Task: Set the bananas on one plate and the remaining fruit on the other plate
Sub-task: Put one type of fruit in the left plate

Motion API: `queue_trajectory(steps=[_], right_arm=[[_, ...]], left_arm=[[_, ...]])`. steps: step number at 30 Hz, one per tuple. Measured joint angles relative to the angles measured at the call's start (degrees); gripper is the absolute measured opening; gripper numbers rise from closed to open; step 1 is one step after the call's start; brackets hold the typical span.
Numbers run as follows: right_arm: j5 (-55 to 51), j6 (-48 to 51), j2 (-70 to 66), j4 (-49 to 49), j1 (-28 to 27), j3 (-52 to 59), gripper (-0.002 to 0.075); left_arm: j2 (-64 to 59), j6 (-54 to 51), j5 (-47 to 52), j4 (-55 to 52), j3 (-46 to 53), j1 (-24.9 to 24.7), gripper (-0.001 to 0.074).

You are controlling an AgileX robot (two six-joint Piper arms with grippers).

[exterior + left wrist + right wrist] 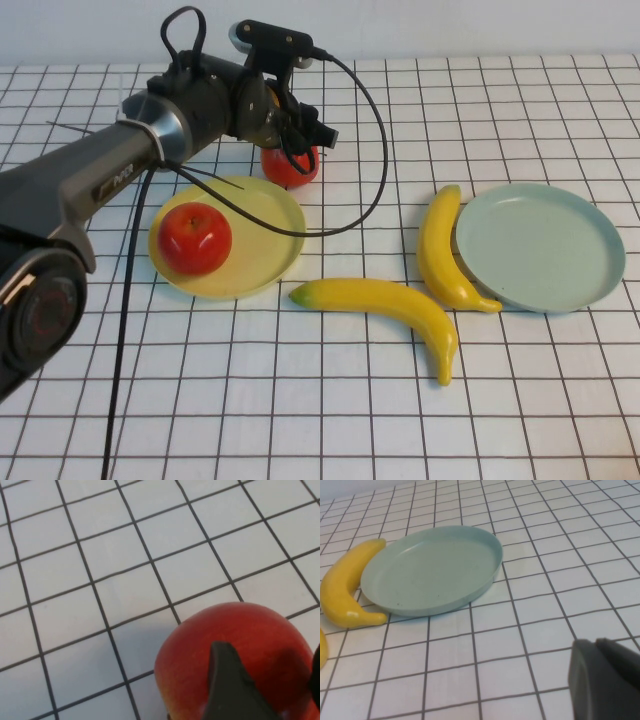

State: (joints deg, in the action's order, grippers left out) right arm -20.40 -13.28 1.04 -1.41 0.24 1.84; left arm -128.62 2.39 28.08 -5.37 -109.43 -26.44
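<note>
One red apple point(195, 238) sits on the pale yellow plate point(270, 215). The second red apple point(290, 168) is just behind that plate's far rim, low over the table. My left gripper point(296, 148) is closing on its upper part. In the left wrist view the apple point(200, 650) fills the space between the dark fingers point(227, 690). Two yellow bananas lie on the table. One point(385, 303) is in the middle and the other point(438, 250) lies against the left rim of the pale blue-green plate point(545, 250). My right gripper point(601, 647) is shut and empty, out of the high view.
The left arm and its black cables point(370, 150) reach over the yellow plate. The right wrist view shows the blue-green plate point(432, 570) with a banana point(342, 590) beside it on white gridded cloth.
</note>
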Motion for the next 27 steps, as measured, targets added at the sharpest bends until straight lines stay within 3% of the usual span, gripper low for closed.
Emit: queue_trajectory(steps=[9, 11, 15, 17, 27], right_arm=[[0.0, 0.0, 0.0, 0.0, 0.0, 0.0, -0.0016], [0.0, 0.0, 0.0, 0.0, 0.0, 0.0, -0.0016], [0.0, 0.0, 0.0, 0.0, 0.0, 0.0, -0.0016], [0.0, 0.0, 0.0, 0.0, 0.0, 0.0, -0.0016], [0.0, 0.0, 0.0, 0.0, 0.0, 0.0, -0.0016]], left_arm=[[2.1, -0.9, 4.1, 1.8, 0.5, 0.0, 0.0305], [2.6, -0.9, 5.3, 1.9, 0.6, 0.0, 0.0370], [3.6, -1.0, 6.5, 1.5, 0.6, 0.0, 0.0613], [3.8, -1.0, 6.6, 1.5, 0.6, -0.1, 0.0656], [3.0, -0.9, 3.3, 1.5, 0.6, -0.5, 0.0668]])
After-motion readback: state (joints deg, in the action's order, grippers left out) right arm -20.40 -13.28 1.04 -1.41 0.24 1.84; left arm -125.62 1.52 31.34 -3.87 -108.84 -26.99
